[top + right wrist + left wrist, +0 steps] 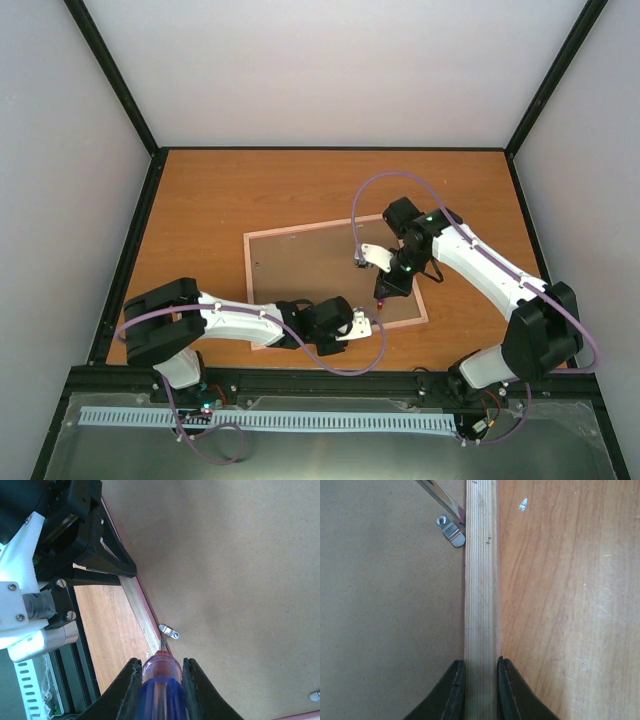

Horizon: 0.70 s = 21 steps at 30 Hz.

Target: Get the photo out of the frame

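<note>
A: Where does it lie?

B: Back up on the orange-brown wooden table [220, 190], from the centre towards the near right corner; a large pink-edged rectangular frame [300, 265] with a brown board back.

A: And the grippers?

B: The left gripper [480, 666] pinches its near edge; the right gripper [161, 664] clasps a small blue-handled screwdriver [161, 685], tip just beside a little silver metal clip [170, 631].

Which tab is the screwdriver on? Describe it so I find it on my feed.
On the face-down frame, follow the near wooden rail that the left claw pinches. Just inside it lies a small silver tab with one screw; unlike the other tab, the screwdriver blade ends beside it.
</note>
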{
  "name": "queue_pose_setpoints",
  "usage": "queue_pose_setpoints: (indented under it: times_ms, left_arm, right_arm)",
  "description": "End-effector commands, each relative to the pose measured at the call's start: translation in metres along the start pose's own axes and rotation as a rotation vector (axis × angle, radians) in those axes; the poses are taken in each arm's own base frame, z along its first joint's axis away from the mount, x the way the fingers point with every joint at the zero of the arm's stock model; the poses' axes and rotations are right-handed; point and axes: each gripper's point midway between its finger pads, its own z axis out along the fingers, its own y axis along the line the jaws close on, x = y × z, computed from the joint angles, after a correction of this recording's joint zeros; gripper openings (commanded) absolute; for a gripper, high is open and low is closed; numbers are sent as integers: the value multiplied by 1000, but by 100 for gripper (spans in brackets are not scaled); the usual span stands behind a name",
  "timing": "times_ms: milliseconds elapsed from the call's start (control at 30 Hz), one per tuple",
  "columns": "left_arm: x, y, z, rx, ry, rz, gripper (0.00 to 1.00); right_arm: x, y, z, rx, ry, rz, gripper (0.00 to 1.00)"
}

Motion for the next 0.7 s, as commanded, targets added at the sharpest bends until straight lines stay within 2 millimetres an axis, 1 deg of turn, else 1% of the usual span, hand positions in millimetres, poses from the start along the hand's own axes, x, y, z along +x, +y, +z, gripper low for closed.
queue_pose_setpoints:
  times_ms: [0,200,367,667]
  left_arm:
    - [40,-7,10,13,151,12,4]
    - [41,-8,11,16,154,13,4]
    - [41,-8,11,15,154,14,4]
    - [41,-8,11,16,153,14,4]
  right_arm:
    - [-13,-19,-1,78,-25,-14,3]
    - [-23,-31,-11,143,-47,0,3]
    - [-31,-38,-15,170,-73,24,3]
    - [-44,-36,-20,149,-126,13,3]
